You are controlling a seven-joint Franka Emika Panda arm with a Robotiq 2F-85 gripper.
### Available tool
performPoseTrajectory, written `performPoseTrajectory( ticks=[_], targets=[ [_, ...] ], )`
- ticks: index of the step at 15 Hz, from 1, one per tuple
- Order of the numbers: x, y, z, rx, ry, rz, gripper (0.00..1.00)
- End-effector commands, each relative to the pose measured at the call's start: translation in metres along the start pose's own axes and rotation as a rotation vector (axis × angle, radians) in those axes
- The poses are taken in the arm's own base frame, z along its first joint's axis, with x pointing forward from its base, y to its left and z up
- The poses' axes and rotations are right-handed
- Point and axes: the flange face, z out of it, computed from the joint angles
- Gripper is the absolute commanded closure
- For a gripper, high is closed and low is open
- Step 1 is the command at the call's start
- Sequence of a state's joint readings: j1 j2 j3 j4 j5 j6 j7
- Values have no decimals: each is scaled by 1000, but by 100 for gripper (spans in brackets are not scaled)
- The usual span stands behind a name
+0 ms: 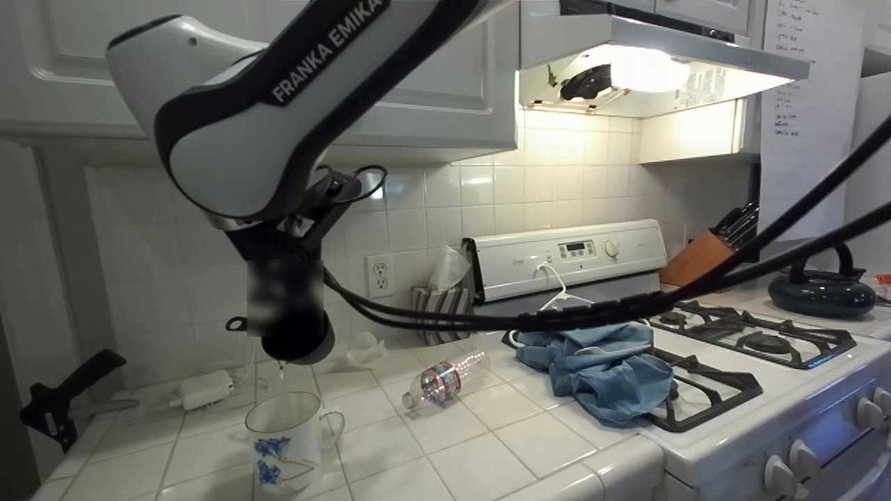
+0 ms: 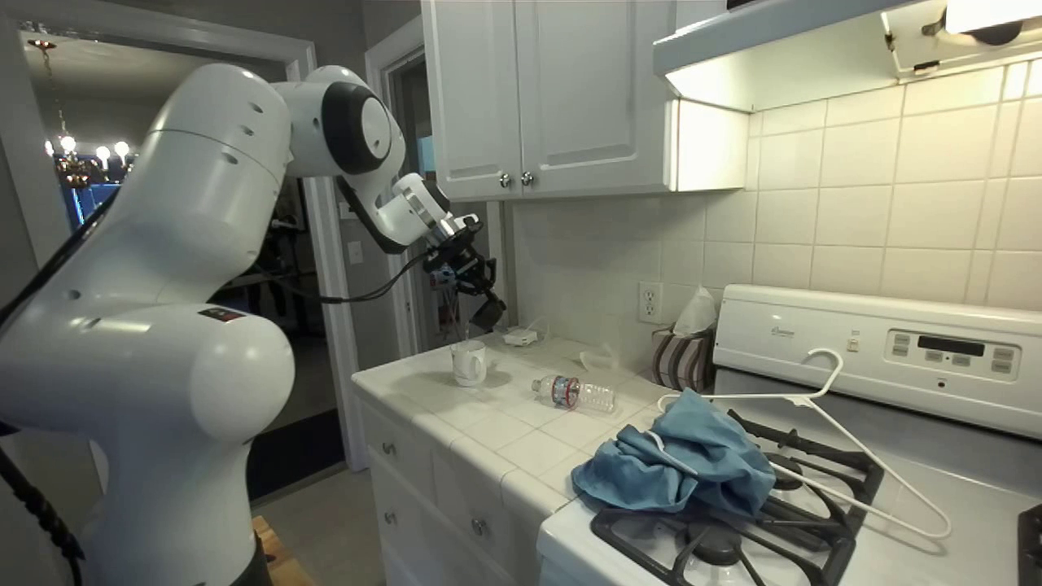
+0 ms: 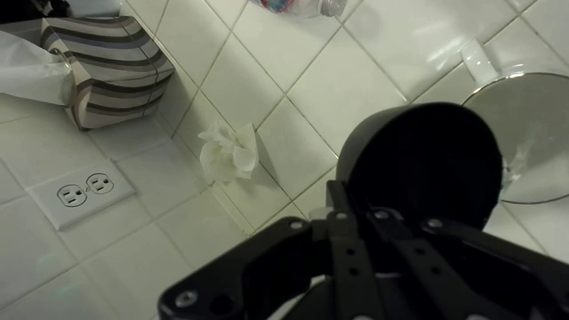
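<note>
Grasping the black cup [image 3: 420, 169] in a tight pinch, the gripper [image 3: 361, 203] is holding it tilted above the white mug [image 3: 540, 129], which is standing on the tabletop [image 3: 351, 98] at two o'clock in the wrist view. A thin clear trickle [image 1: 281, 370] is falling below the cup in an exterior view, so pouring seems to be the step in hand. The next move is probably calling for steady tipping, the lip lined up over the mug's mouth. Farther out, a crumpled tissue [image 3: 229, 153] is lying at ten o'clock, the striped tissue box [image 3: 120, 73] is sitting beyond it, and the plastic bottle [image 3: 306, 8] is lying just before twelve.
</note>
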State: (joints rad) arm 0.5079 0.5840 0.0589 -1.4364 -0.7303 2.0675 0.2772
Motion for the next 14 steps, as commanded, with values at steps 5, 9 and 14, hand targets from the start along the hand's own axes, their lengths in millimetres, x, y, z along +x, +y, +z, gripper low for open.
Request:
performPoseTrajectory(
  ticks=[5,9,14],
  targets=[
    [14,-12,-2,-83,-25,0,99],
    [17,-17,-2,-106,-35,-6,99],
    [21,-23,-3,-149,-48,-2,99]
  ],
)
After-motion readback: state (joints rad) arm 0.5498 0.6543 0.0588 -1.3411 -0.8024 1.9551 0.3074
